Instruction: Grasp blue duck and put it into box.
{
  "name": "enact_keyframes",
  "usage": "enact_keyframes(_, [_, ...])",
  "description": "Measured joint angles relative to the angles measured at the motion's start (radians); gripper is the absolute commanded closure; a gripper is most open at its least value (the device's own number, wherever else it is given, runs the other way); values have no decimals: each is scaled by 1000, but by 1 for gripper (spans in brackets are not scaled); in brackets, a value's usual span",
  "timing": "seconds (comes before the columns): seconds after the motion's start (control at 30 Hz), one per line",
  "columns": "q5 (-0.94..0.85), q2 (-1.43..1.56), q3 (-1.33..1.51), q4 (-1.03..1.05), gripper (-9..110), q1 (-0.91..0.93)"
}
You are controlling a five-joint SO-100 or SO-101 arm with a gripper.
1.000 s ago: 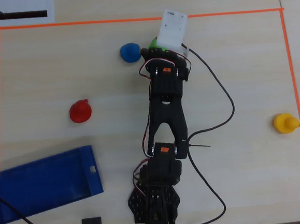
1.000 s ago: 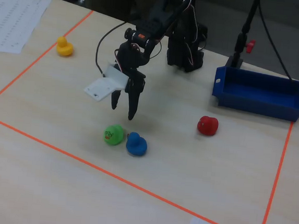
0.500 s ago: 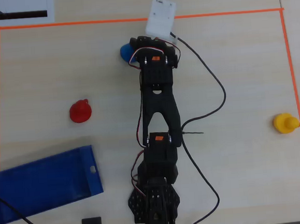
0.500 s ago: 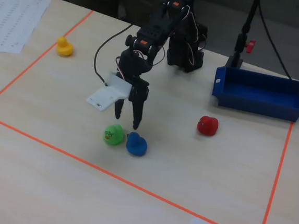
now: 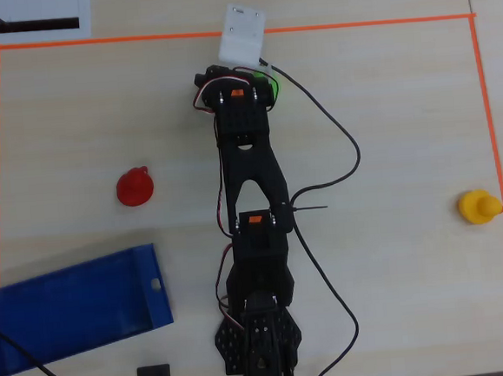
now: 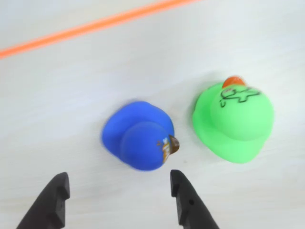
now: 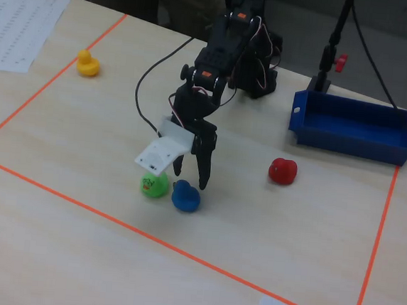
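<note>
A green duck (image 6: 233,121) sits just right of the claw in the wrist view. In the fixed view a red duck (image 7: 282,171) lies well to the claw's right, a yellow duck (image 7: 88,63) far to its upper left, all inside orange tape (image 7: 146,237).

Our arm: black printed plastic with small orange accents

We see our arm (image 5: 250,197) built from matte black segments, with small orange labels on the servo housings in the overhead view and red, white and black wires looping along its joints. A white plate (image 5: 242,34) with small screw holes sits at the wrist. Our gripper (image 6: 116,188) ends in two tapered black fingers (image 6: 188,202), and a thin black cable (image 5: 332,160) trails off the arm.
</note>
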Motion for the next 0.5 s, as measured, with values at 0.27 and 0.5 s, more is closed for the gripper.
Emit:
enact_keyframes(0.27, [0, -51, 0, -69, 73, 0])
enact_keyframes(0.5, [0, -75, 0, -110, 74, 3])
